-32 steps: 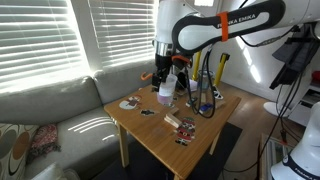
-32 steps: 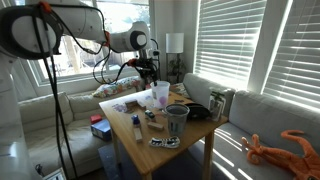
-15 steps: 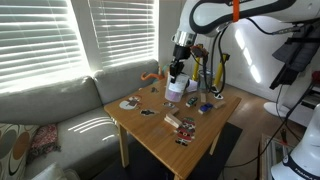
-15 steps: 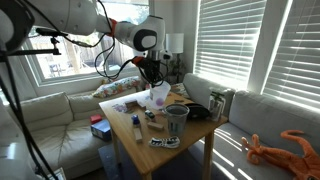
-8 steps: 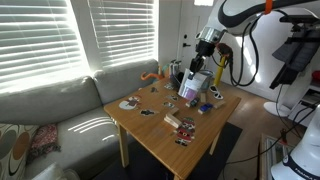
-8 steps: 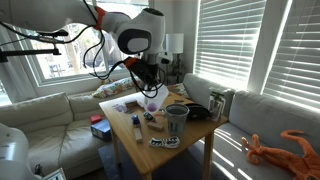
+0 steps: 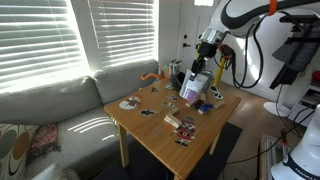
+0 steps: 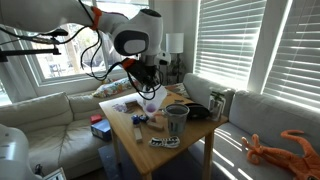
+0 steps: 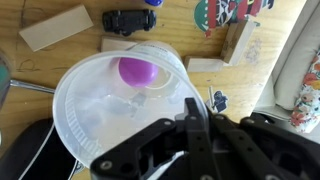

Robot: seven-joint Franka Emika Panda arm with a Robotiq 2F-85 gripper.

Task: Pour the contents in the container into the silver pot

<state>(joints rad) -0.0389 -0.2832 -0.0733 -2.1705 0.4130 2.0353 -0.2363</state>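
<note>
Over approx. 2 s your gripper (image 7: 202, 68), jaws clamped on the translucent whitish plastic cup (image 7: 193, 87), carried it nearer the silver pot (image 8: 197, 110); pour pending.

From my seat the container (image 9: 110, 110) reads as thin translucent plastic, milky and smooth with a soft sheen at the rim, and the ball (image 9: 134, 71) inside it is matt purple (foam or rubber, I cannot tell). The table (image 9: 30, 65) under it is pale wood with a smooth, faintly glossy finish, the block (image 9: 57, 27) on it is plain light wood, and the gripper (image 9: 192, 112) is matt black. In an exterior view the sofa (image 7: 50, 105) looks like soft grey cloth.
</note>
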